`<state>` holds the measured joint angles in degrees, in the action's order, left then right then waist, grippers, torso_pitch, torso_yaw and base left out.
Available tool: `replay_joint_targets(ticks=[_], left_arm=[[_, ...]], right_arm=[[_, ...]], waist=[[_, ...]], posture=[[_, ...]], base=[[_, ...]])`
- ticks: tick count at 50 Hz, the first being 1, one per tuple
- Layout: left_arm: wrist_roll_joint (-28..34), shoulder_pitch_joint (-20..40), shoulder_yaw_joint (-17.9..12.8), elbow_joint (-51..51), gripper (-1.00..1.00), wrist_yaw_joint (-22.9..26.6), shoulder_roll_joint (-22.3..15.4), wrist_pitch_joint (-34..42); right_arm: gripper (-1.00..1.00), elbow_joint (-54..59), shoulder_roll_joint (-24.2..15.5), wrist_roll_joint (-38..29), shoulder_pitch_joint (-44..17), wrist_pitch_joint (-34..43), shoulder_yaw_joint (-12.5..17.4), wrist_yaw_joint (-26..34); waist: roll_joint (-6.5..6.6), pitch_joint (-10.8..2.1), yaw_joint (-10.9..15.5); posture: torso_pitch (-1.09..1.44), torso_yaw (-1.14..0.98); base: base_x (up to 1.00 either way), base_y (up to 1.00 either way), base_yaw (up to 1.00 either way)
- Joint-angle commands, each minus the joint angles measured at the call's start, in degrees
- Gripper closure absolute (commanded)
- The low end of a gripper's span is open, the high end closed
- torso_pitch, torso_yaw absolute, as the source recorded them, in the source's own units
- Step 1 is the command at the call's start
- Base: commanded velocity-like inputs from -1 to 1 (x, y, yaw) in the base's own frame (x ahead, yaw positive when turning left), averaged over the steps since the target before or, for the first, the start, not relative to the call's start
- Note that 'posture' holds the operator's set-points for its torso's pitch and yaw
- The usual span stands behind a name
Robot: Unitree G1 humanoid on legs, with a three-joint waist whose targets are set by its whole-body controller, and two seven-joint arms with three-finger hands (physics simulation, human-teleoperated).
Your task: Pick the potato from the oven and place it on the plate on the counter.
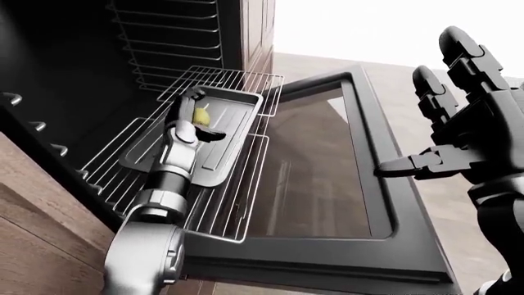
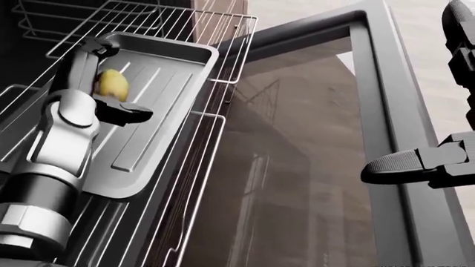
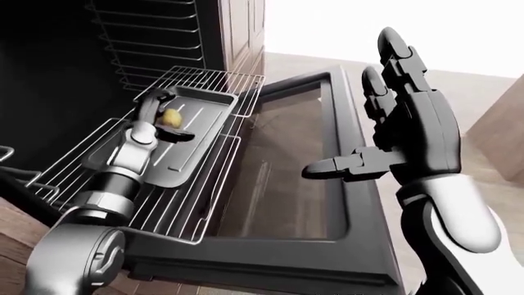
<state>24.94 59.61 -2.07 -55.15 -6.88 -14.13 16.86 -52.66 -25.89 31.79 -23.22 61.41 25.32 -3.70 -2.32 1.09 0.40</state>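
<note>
1. The right hand [image 3: 405, 132] stands nearest, spread wide and holding nothing, above the open oven door [image 1: 327, 184]. It has no part in this step and is best kept clear of the door frame.
2. The left arm reaches past the door, over the pulled-out rack [image 2: 215, 139], to the tray [image 2: 160, 111] that sits on it.
3. The left hand [image 2: 100, 89] is at the potato [image 2: 113, 83], which lies near the tray's upper left end in the head view. One dark finger shows just below the potato and another curls round above it, so the fingers stand about it; I cannot tell whether they press it.
4. To do the grasp well, I judge the fingers should close until both sides bear firmly, then lift straight up to clear the tray's rim.
5. The potato looks smooth and rounded, so a loose pinch could let it roll along the tray's ridges.
6. The plate does not show in any view.
</note>
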Motion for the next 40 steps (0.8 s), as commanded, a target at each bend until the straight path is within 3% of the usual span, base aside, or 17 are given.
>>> replay_joint_targets(ticks=[1,7,9,11,17,35,40], left_arm=[[2.0,1.6,0.3,-0.1,-0.38,-0.7,0.1,-2.1],[6.7,2.3,1.2,-4.6,-0.28,-4.3,0.1,-5.3],[7.2,2.7,0.9,-5.6,-0.27,-4.6,0.2,-5.6],[6.9,3.2,0.3,-6.0,-0.14,-4.5,0.3,-6.1],[6.7,3.9,0.1,-7.2,-0.11,-5.3,0.2,-6.9],[11.0,4.4,1.4,-11.7,0.46,-10.8,1.2,-9.1],[10.5,4.6,0.8,-7.8,0.64,-9.6,1.0,-8.5]], right_arm=[[-1.0,-0.8,-0.5,-0.7,-1.6,-1.5,0.9,0.1],[-1.0,-0.4,0.0,-1.9,-1.4,-2.2,0.4,0.8],[-1.0,-0.4,0.2,-2.2,-1.3,-2.3,0.2,1.0],[-1.0,-0.5,0.4,-2.5,-1.4,-2.1,0.1,1.1],[-1.0,-0.4,1.0,-3.6,-1.0,-2.5,-0.3,1.8],[-1.0,0.1,2.9,-7.0,1.0,-4.7,-1.0,4.2],[-1.0,-0.2,3.0,-7.1,0.6,-4.1,-0.3,4.7]], waist=[[-0.09,-1.12,0.1],[-0.04,-1.31,0.0],[-0.06,-1.38,0.0],[-0.03,-1.46,0.0],[0.07,-1.5,0.0],[0.34,-1.77,0.0],[0.52,-1.83,0.0]], posture=[[0.0,0.0],[0.0,0.0],[0.0,0.0],[0.0,0.0],[0.0,0.0],[0.0,0.0],[0.0,0.0]], base=[[0.0,0.0,0.0],[0.0,0.0,0.0],[0.0,0.0,0.0],[0.0,0.0,0.0],[0.0,0.0,0.0],[0.0,0.0,0.0],[0.0,0.0,0.0]])
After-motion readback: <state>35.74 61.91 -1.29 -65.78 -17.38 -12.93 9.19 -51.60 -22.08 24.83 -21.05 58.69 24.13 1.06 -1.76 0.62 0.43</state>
